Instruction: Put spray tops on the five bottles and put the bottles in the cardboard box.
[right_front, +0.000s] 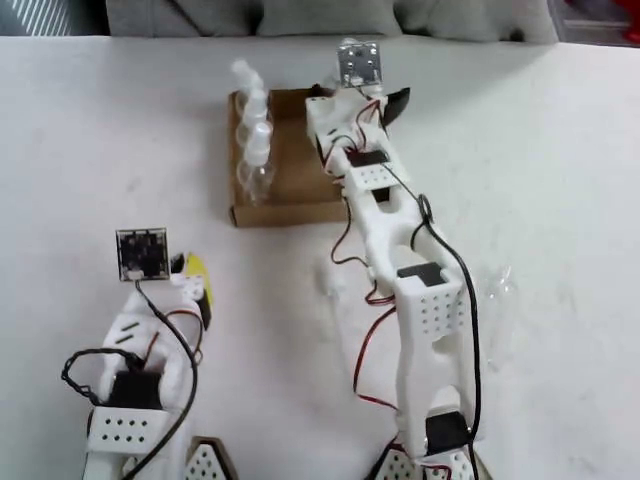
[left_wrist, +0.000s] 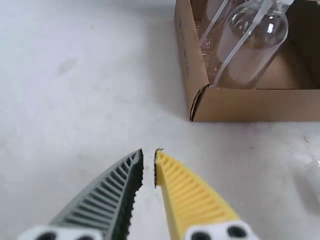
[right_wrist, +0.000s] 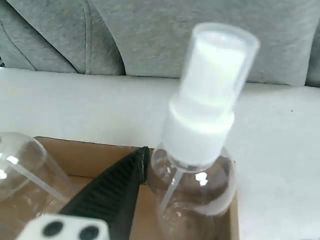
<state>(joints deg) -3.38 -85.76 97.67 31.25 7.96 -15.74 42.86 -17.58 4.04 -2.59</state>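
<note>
The cardboard box (right_front: 290, 170) lies at the table's middle back, with several capped spray bottles (right_front: 255, 135) in a row along its left wall. My right gripper (right_front: 357, 100) hangs over the box's far right corner. It is open, its black fingers (right_front: 396, 106) spread wide. One black finger (right_wrist: 112, 192) rests against a clear bottle with a white spray top (right_wrist: 200, 165) standing in that corner. My left gripper (left_wrist: 148, 161) is low over bare table in front of the box (left_wrist: 200, 102), shut on nothing. Another clear bottle (right_front: 498, 288) lies on the table right of the right arm.
A grey sofa (right_wrist: 150, 35) runs behind the table's far edge. A small clear item (right_front: 335, 272) lies on the table beside the right arm's middle; another clear item (left_wrist: 315, 175) shows at the frame edge. Red and black cables hang along both arms.
</note>
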